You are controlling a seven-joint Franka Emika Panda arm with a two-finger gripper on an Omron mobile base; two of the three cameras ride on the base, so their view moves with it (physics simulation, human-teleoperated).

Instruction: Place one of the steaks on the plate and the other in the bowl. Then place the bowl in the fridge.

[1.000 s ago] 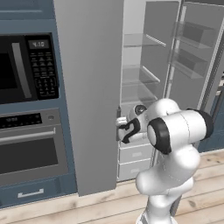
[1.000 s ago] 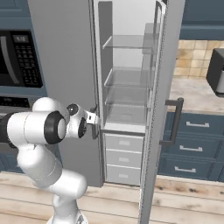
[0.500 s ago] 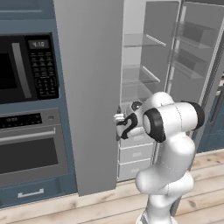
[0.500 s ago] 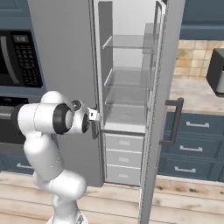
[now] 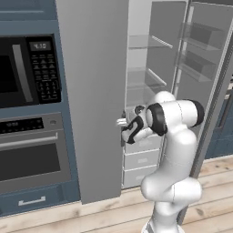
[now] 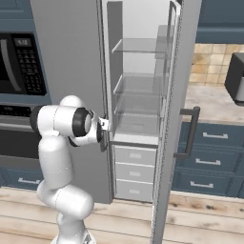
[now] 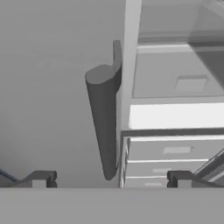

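Note:
The fridge (image 5: 150, 82) stands with its right door (image 6: 177, 95) swung open. Its white interior (image 6: 138, 95), clear shelves and low white drawers (image 6: 133, 171) carry nothing that I can see. My gripper (image 5: 123, 129) hovers at the inner edge of the shut left door (image 6: 66, 57), at drawer-top height. In the hand view the gripper (image 7: 109, 179) is open, and that door's grey vertical handle (image 7: 104, 118) stands just ahead between the fingertips (image 7: 41, 178). Steaks, plate and bowl are out of view.
A black microwave (image 5: 27, 73) and an oven (image 5: 32, 154) are built in left of the fridge. Blue cabinets (image 6: 209, 157) under a counter with a dark appliance (image 6: 236, 76) stand to the right. The open fridge door juts out over the wooden floor (image 6: 143, 214).
The arm's elbow and upper links have swung a little to the left. The gripper has stayed open beside the shut door's handle.

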